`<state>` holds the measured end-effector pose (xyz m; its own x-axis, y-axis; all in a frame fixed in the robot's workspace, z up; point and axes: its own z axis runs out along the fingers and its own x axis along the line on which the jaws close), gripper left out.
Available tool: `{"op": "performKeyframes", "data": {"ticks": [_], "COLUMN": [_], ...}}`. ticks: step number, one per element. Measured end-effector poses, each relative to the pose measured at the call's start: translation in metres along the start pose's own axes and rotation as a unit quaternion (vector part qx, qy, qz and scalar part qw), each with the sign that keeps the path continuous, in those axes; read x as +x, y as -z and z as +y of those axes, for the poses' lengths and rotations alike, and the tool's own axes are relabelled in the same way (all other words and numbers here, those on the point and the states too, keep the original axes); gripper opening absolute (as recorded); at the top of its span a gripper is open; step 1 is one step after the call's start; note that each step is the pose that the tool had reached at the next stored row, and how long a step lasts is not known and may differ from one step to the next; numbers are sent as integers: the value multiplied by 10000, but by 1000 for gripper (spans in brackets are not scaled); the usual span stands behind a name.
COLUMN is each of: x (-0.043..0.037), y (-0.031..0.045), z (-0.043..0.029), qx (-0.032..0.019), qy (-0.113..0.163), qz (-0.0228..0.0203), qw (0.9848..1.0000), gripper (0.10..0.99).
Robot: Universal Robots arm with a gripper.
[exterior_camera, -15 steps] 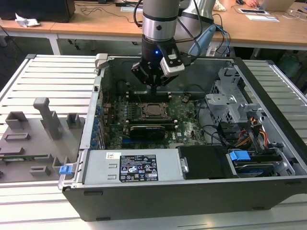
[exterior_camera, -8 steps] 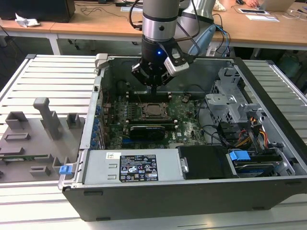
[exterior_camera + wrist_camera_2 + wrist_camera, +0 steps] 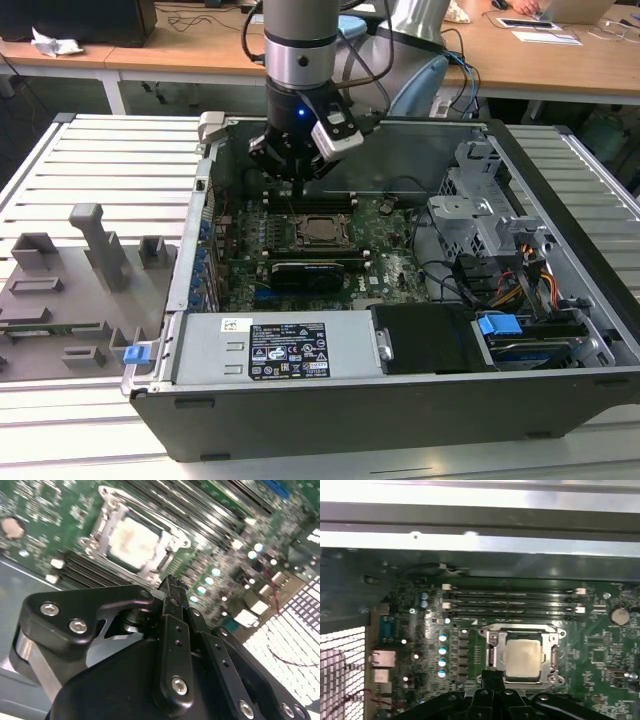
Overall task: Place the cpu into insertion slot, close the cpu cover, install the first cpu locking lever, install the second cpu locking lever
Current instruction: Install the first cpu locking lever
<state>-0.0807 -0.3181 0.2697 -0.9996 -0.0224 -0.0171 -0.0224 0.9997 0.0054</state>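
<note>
- Silvery-grey top of the cpu [image 3: 522, 655] faces up. The chip is seated flat in the insertion slot [image 3: 500, 655], near the middle of the green motherboard [image 3: 395, 265].
- The cpu cover [image 3: 520, 629] lies down flat around the chip, and its square window frames the metal top. Both wrist views show this.
- Whether the locking levers are latched cannot be told.
- The end effector [image 3: 170, 584] has its black fingers [image 3: 492, 677] brought together, with nothing between them.
- In the exterior view it hangs inside the open computer case [image 3: 560, 200], over the long memory slots [image 3: 510, 602] at the motherboard's far edge and just beside the socket.
- In both wrist views the fingertips sit close to one edge of the cover's frame. Contact with the frame cannot be confirmed.
- A long black expansion card [image 3: 315, 270] lies across the motherboard on the near side of the socket.
- A labelled grey power supply [image 3: 285, 350] runs along the case's near edge.
- The case stands on a slatted metal bench [image 3: 110, 160], toward the exterior view's right.
- Grey fixture blocks [image 3: 90, 250] sit on the bench near its edge at the exterior view's left, well apart from the socket.
- A small blue clip [image 3: 135, 352] rests just beside the case's near corner on that side.
</note>
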Motion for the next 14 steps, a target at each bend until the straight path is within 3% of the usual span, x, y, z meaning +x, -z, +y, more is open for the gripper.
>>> {"op": "performKeyframes", "data": {"ticks": [5, 7, 10, 14], "x": [227, 298, 311, 309], "y": [-18, -36, -103, -109], "z": [43, 109, 277, 341], "qx": [0, 1, 2, 2], "qy": [0, 1, 3, 3], "qz": [-23, -24, -24, -24], "qw": [10000, 10000, 10000, 10000], "gripper": [106, 106, 106, 106]}}
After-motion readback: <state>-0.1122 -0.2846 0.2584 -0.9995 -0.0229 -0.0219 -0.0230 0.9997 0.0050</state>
